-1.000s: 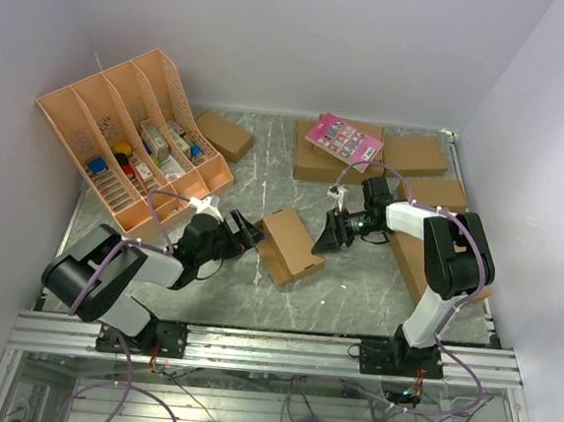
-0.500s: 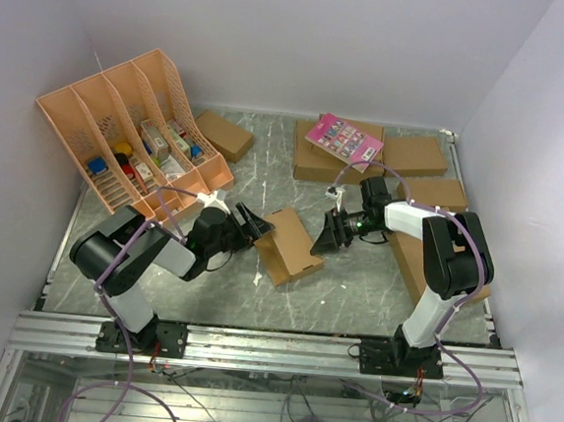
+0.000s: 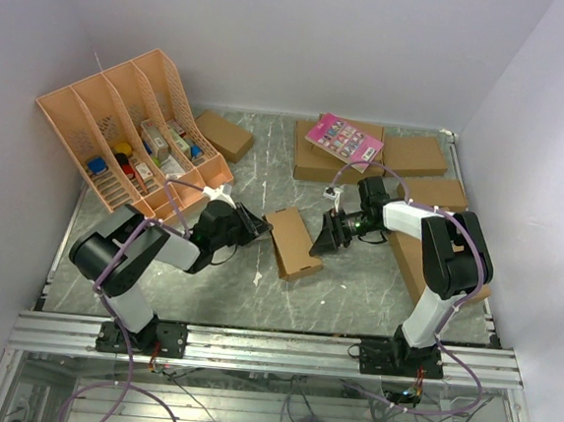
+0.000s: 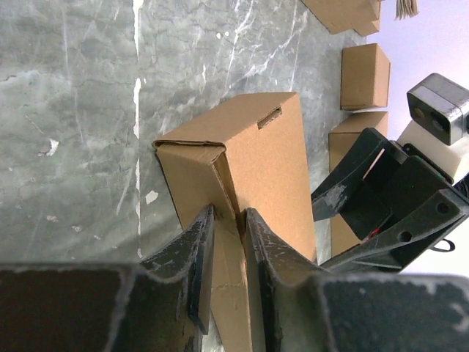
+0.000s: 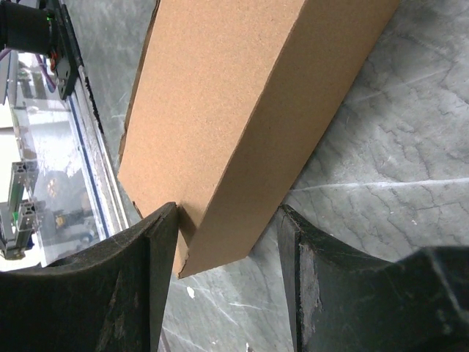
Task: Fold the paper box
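Top external: looks down on a grey, white-veined counter (image 3: 354,296) boxed in by pale lilac walls (image 3: 306,45), with an aluminium rail (image 3: 270,348) along the near edge. Holds a peach file rack (image 3: 130,139) at back left, tilted and stocked with small coloured items, and brown cartons (image 3: 222,135) along the back and right, one under a pink card (image 3: 340,137). Finds the paper box (image 3: 293,242) near the counter's middle, between the two arms, lying on a long face and set at an angle. Reads as plain brown cardboard, already a narrow oblong, with a small slot cut in the top panel and, in the left wrist view, end flaps partly tucked and one edge standing proud. Has the left pincer (image 4: 229,216) slightly open around that cardboard edge at its end. Has the right pincer (image 5: 227,216) spread wide, straddling the opposite corner, one finger (image 5: 110,293) just beside the cardboard, contact unclear.
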Tool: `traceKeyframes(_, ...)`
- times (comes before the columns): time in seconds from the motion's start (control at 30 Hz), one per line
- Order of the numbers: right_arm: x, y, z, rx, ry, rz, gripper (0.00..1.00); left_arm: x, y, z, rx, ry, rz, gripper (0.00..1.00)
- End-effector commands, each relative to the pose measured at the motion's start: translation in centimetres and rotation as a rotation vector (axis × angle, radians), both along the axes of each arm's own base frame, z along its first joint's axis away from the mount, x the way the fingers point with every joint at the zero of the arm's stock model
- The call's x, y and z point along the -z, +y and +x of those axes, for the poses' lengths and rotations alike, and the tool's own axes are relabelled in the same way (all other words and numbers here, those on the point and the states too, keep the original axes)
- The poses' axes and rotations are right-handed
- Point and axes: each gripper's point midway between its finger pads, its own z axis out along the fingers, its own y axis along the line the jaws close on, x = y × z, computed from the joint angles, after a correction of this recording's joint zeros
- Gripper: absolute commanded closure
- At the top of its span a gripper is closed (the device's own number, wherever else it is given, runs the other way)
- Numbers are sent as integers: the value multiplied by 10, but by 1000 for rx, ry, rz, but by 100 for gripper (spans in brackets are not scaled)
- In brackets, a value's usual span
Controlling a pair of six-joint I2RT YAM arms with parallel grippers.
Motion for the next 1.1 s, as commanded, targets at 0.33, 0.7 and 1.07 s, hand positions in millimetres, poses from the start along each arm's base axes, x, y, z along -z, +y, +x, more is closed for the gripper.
traceKeyframes(0.33, 27, -10, 1, -6, -20, -117, 46, 15, 26, -30, 39, 52, 186, 15)
traceKeyframes(0.7, 28, -11, 1, -5, -16, -122, 46, -5, -14, -73, 89, 31, -26, 7)
traceKeyframes(1.07, 30, -11, 1, -7, -15, -127, 46, 2, -48, -90, 86, 105, -99, 13)
